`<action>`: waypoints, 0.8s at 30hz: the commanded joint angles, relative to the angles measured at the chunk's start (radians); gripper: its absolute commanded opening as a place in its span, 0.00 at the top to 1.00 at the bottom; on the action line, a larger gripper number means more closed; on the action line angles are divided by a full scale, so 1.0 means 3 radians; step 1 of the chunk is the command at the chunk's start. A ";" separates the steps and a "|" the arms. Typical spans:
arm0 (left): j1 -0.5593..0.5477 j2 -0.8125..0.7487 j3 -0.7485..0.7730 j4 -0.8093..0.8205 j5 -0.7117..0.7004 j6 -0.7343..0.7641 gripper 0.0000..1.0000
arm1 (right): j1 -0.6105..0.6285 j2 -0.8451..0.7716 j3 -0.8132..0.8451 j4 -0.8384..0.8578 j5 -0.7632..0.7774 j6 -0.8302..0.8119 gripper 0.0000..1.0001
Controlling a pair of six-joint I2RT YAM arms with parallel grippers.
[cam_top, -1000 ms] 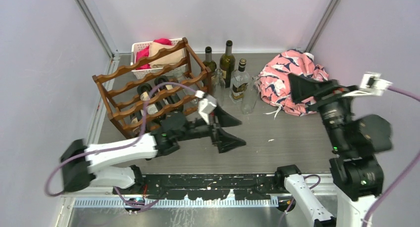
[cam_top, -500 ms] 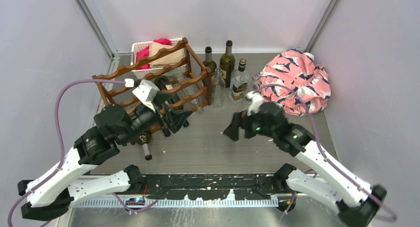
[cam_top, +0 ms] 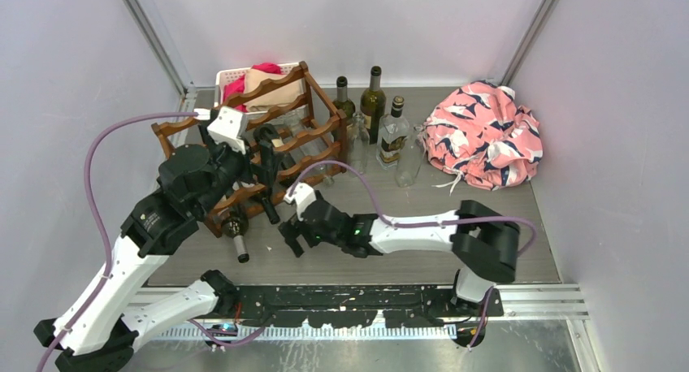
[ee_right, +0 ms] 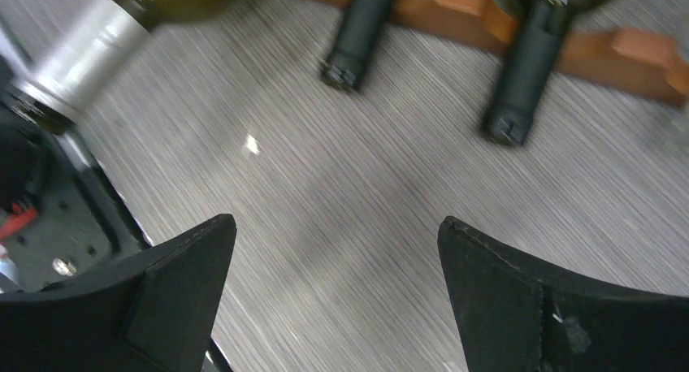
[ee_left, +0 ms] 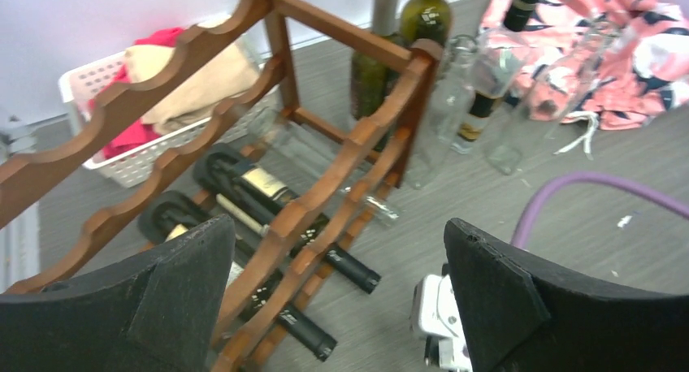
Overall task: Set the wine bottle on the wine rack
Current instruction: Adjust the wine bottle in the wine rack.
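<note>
The left gripper (ee_left: 340,226) hovers, spread wide and empty, over the wine rack (ee_left: 367,127) at ten o'clock. Its bottom tier holds dark wine bottles (ee_left: 244,181) lying necks outward. The right gripper (ee_right: 337,222), equally wide and empty, hangs low near six. Green and clear standing bottles (cam_top: 373,100) wait at twelve, so racking likely remains.

Light: was bright and even; shadows were soft.
Top view: was sharp throughout.
Left wrist view: was clear, its near foreground slightly soft.
Right wrist view: was streaked with motion blur across the table (ee_right: 349,185).
</note>
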 commanded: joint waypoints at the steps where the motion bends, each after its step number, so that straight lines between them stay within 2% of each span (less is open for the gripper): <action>1: 0.0249 -0.0028 0.0131 0.0020 -0.0009 0.0176 0.01 | 0.0133 0.0318 0.0467 0.1036 0.0108 0.0389 0.03; 4: 0.0329 -0.0072 0.0046 0.0123 -0.0017 0.0225 0.02 | 0.0291 0.0469 0.0596 0.1276 0.0276 0.0678 0.10; 6: 0.0359 -0.0105 -0.0009 0.0188 -0.0041 0.0250 0.02 | 0.0401 0.0563 0.0729 0.1246 0.0449 0.0855 0.15; 9: 0.0383 -0.0151 -0.0045 0.0217 -0.0077 0.0303 0.02 | 0.0526 0.0744 0.0932 0.1184 0.0611 0.1073 0.18; 13: 0.0383 -0.0221 -0.0115 0.0227 -0.0191 0.0467 0.02 | 0.0609 0.1017 0.1204 0.0958 0.0665 0.1370 0.21; 18: 0.0384 -0.0339 -0.0281 0.0337 -0.0302 0.0555 0.02 | 0.0676 0.1219 0.1488 0.0604 0.0860 0.1587 0.31; 24: 0.0386 -0.0396 -0.0390 0.0394 -0.0339 0.0595 0.03 | 0.0713 0.1320 0.1627 0.0256 0.1162 0.1686 0.34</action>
